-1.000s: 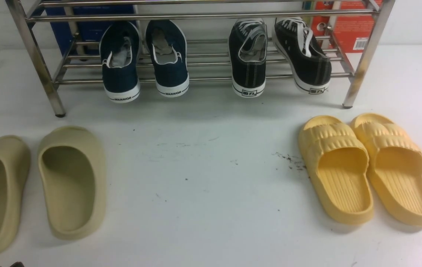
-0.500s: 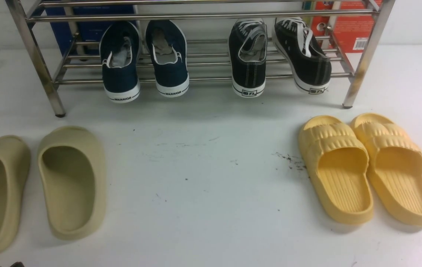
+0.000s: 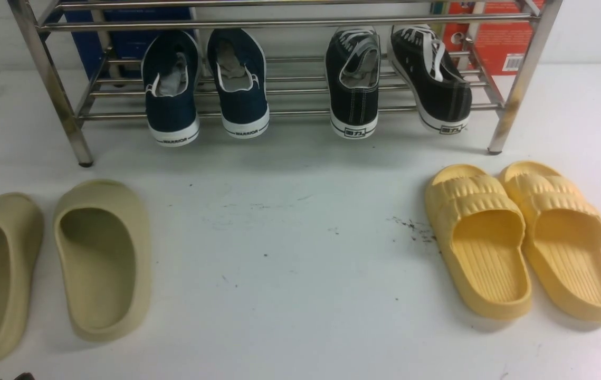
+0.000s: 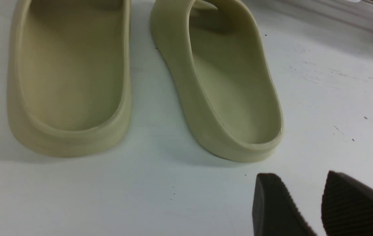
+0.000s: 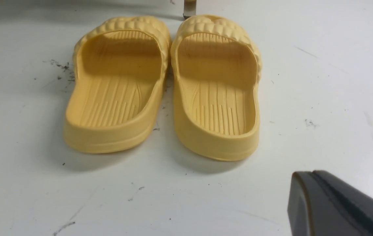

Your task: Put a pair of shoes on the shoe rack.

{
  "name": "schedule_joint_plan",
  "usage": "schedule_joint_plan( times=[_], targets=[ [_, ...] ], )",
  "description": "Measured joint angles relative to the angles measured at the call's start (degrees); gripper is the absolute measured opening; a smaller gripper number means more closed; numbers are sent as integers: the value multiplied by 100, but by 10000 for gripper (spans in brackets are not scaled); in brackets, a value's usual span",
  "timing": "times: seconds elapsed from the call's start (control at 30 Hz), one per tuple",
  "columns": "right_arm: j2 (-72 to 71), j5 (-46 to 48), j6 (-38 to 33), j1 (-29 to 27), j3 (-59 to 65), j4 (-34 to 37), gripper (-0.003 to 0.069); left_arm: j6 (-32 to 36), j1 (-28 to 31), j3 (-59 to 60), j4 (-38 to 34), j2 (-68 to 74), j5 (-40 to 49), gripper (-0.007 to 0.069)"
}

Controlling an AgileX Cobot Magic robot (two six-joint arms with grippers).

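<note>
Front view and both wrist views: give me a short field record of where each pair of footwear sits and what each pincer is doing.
black shoes: both on the shoe rack, lower tier, right side, heels toward the robot
navy shoes: pair on the same tier, left side
beige slippers: pair on the table, robot's left
yellow slippers: pair on the table, robot's right
left pincer: open, empty, near the beige slippers
right pincer: shut, empty, near the yellow slippers
task state: black pair looks placed

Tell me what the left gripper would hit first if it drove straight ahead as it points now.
Probably nothing soon: the open left gripper aims past the nearer beige slipper over bare table; depth is unclear.
</note>
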Motion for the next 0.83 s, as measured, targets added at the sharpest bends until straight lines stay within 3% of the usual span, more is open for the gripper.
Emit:
schedule_joint_plan(
  times=[0.83],
  targets=[
    [0,2,0,0,0,0,36,0,0,0,0,0,0,240]
  ],
)
